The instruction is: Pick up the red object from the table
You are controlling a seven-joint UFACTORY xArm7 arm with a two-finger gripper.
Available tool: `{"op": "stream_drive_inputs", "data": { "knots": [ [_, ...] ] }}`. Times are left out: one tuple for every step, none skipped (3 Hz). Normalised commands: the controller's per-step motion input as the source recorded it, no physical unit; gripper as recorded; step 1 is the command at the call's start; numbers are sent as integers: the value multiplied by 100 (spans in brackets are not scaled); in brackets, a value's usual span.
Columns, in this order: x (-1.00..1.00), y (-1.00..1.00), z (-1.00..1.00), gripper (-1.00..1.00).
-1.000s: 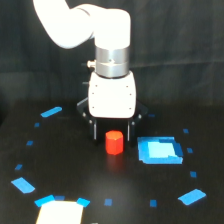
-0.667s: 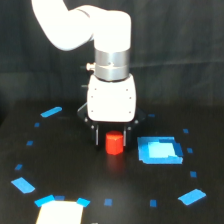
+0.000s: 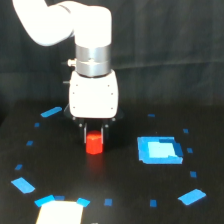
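Note:
The red object [image 3: 94, 144] is a small stubby red-orange block in the exterior view, just left of centre. It sits between the dark fingers of my gripper [image 3: 94, 137], which hangs under the white arm [image 3: 93, 95] and is shut on the block's upper part. The block's lower half shows below the fingertips, close above or on the black table [image 3: 125, 190]; I cannot tell whether it touches. The block's top shows between the fingers.
A larger blue square patch [image 3: 159, 150] lies on the exterior view's right of the block. Small blue tape marks ring the area, such as one at the left [image 3: 51, 112] and one at the lower right [image 3: 192, 197]. A white sheet [image 3: 60, 214] lies at the bottom edge.
The gripper came down over the red block and closed on it. Gripper and block have since shifted together toward the exterior view's left.

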Motion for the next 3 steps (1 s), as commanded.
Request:
{"op": "stream_drive_inputs", "data": {
  "knots": [
    [-76, -54, 100, -100],
    [43, 100, 100, -78],
    [16, -100, 86, -100]
  ]
}}
